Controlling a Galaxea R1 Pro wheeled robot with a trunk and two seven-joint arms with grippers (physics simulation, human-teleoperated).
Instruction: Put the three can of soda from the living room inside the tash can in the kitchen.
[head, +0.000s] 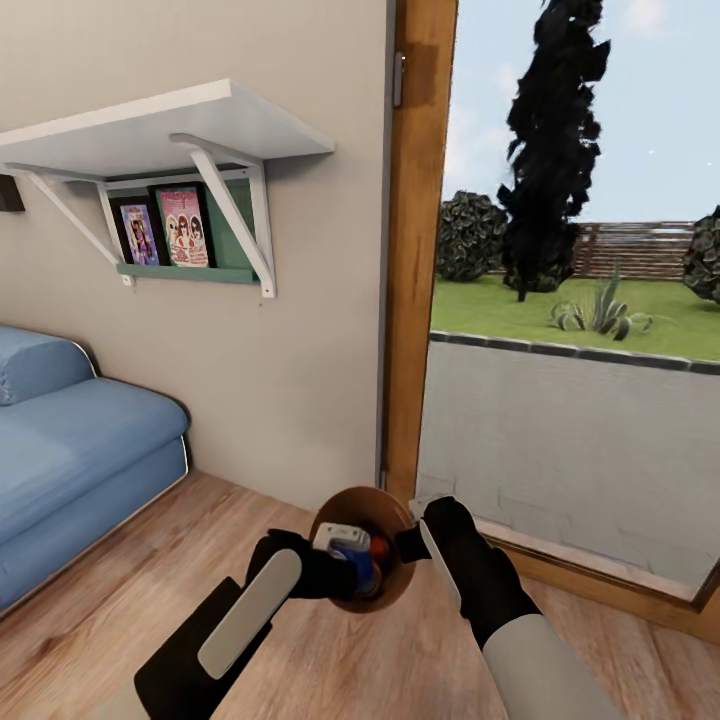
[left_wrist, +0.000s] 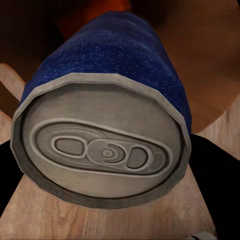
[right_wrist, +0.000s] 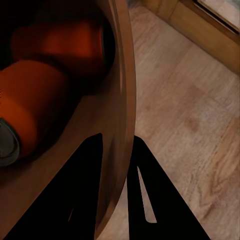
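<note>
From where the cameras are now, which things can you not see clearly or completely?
- Left gripper, head view: its fingertips are hidden by the blue can and the bucket.
- Blue can, left wrist view: its far end is hidden by its own body.
- Orange cans, right wrist view: one cut off by the picture's left edge, both in dark shadow.
- Framed pictures under the shelf, head view: too small to make out.
- Sofa, head view: cut off by the picture's edge.

Wood floor (head: 420, 660), blue sofa (head: 70, 440), shelf (head: 160, 130), big window (head: 580, 300).

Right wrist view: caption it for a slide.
Right gripper pinching the copper-brown trash can's wall, two orange soda cans inside, above pale wood floor.
</note>
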